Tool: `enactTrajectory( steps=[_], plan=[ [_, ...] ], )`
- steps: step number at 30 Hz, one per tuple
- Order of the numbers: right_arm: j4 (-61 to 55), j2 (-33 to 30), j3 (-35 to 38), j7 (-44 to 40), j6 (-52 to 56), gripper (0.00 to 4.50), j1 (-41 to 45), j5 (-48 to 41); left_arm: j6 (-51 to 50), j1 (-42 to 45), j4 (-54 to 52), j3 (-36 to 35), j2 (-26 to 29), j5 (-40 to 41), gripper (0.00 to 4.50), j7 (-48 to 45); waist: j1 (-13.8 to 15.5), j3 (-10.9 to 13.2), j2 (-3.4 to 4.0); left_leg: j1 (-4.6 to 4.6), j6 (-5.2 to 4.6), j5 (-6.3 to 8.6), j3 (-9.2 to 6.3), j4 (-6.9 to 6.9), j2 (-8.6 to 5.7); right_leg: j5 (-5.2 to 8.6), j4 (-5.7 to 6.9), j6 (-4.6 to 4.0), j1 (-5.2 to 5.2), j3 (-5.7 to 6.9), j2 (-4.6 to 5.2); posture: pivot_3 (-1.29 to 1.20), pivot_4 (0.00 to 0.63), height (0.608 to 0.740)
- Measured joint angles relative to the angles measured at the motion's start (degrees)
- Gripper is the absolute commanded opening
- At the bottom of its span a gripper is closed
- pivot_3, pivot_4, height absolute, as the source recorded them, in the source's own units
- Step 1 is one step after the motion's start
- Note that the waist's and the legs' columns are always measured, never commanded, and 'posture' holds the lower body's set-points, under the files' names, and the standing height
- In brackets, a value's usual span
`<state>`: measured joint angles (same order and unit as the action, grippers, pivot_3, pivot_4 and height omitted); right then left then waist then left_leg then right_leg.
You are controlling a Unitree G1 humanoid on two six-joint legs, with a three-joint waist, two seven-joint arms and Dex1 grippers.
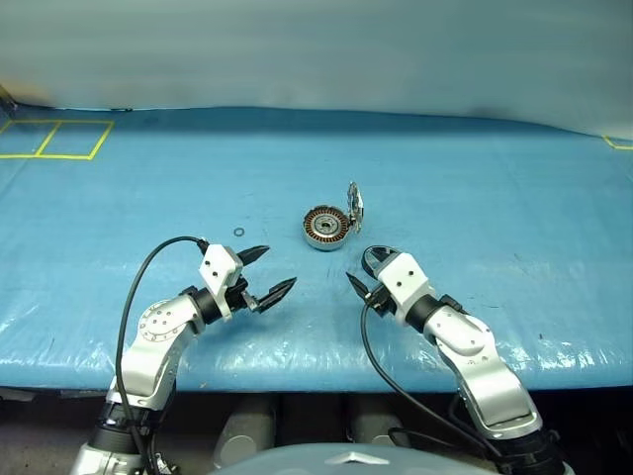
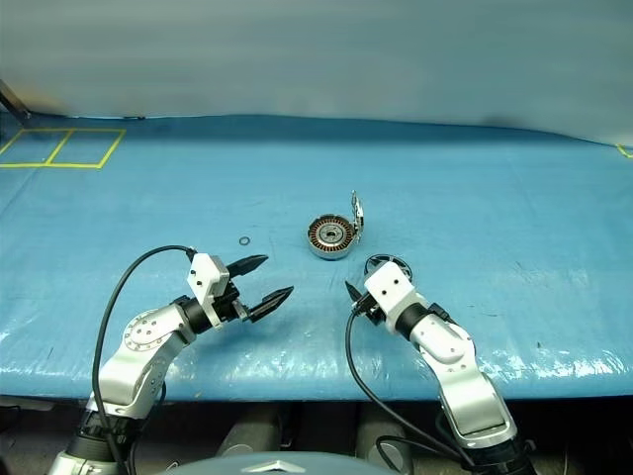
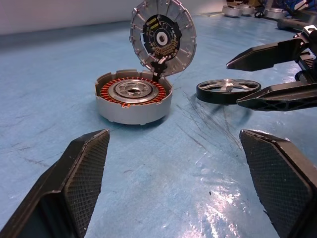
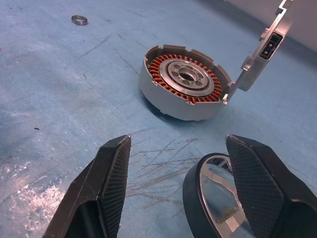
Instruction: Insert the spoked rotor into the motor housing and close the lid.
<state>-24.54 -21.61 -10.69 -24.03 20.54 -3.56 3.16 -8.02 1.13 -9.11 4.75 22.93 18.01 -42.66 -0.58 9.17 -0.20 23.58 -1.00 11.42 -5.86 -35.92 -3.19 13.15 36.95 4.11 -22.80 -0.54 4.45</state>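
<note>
A small loose ring lies left of the motor housing.

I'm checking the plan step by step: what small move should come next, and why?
Probably ease the right gripper down around the spoked rotor and close. Its jaws stand open just over the rotor, which lies flat on the mat beside the motor housing, whose lid stands open.

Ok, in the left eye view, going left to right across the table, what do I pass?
Left end effector → tiny loose ring → motor housing → its lid, standing open at the housing's right edge. The right end effector and the spoked rotor overlap the lid's column nearer the robot, so I leave them unordered.
</note>
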Motion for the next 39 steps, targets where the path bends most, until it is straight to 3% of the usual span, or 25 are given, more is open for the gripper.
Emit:
enactTrajectory(
  steps=[39],
  plan=[
    [0.0,0.1,0.0,0.5,0.0,3.21,-0.1,0.0,-1.5,0.8,0.0,0.1,-0.2,-0.1,4.47,1.5,0.0,0.0,0.0,0.0,0.0,0.0,0.0,0.0,0.0,-0.01,0.0,0.0,0.01,0.0,0.0,0.0,0.15,0.74]
  ],
)
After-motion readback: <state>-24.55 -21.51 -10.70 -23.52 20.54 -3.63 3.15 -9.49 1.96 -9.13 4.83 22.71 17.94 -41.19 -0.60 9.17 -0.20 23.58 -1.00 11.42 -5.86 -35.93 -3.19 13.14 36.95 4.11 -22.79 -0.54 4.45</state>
